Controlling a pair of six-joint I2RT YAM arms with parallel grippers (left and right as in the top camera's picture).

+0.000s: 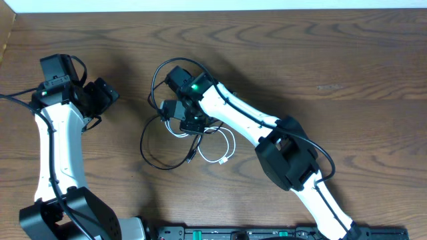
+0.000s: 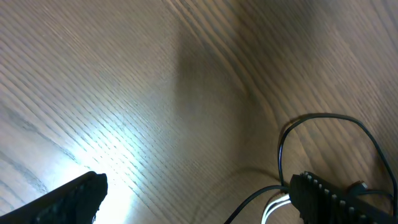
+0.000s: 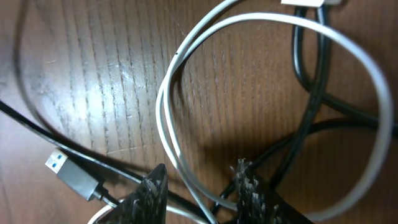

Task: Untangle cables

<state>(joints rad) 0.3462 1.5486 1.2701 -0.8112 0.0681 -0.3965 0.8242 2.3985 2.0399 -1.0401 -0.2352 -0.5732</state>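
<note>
The cables lie tangled in the middle of the table: a white cable in loops and a black cable in a wider loop around it. My right gripper points down into the tangle. In the right wrist view its jaws stand partly open, and strands of the white cable run between the fingertips without being pinched. The black cable crosses just right of them, and a grey USB plug lies to the left. My left gripper is wide open and empty, well left of the cables.
The wooden table carries nothing but the arms and cables. A white plug end lies at the near side of the tangle. The right arm's body stretches over the table's right half, with a black rail along the near edge.
</note>
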